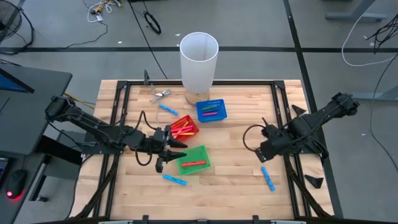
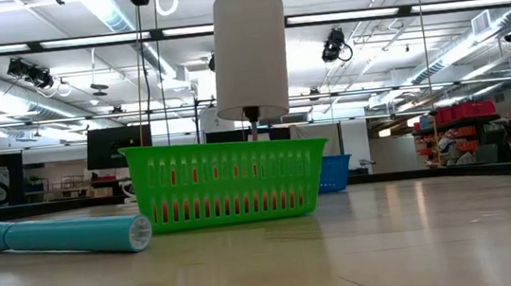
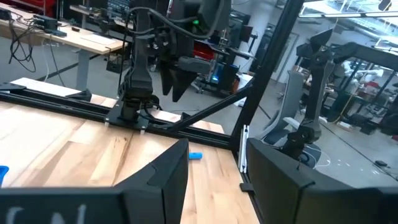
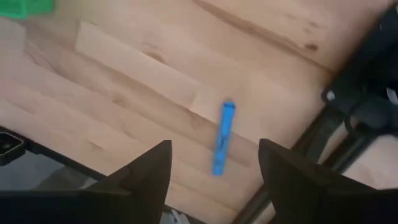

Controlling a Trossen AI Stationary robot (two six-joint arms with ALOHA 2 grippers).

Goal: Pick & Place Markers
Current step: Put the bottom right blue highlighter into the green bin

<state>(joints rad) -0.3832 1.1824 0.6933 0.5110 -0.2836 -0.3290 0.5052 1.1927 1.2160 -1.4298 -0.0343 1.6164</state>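
Right gripper (image 4: 213,163), jaws spread, hangs above a lone blue marker (image 4: 222,138) on bare table (image 4: 124,81); left gripper (image 1: 177,151), jaws parted and empty, beside the green basket (image 1: 194,162)

L tool (image 1: 166,151) beside green basket (image 1: 194,161); R tool (image 1: 264,148) above blue marker (image 1: 268,178).

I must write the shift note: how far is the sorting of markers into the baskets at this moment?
Done: the red basket, blue basket and green basket each hold markers. In hand: nothing is gripped; the right gripper is open above a blue marker near the table's right edge, and the left gripper waits empty beside the green basket. Left: that marker and two more blue ones on the wood.
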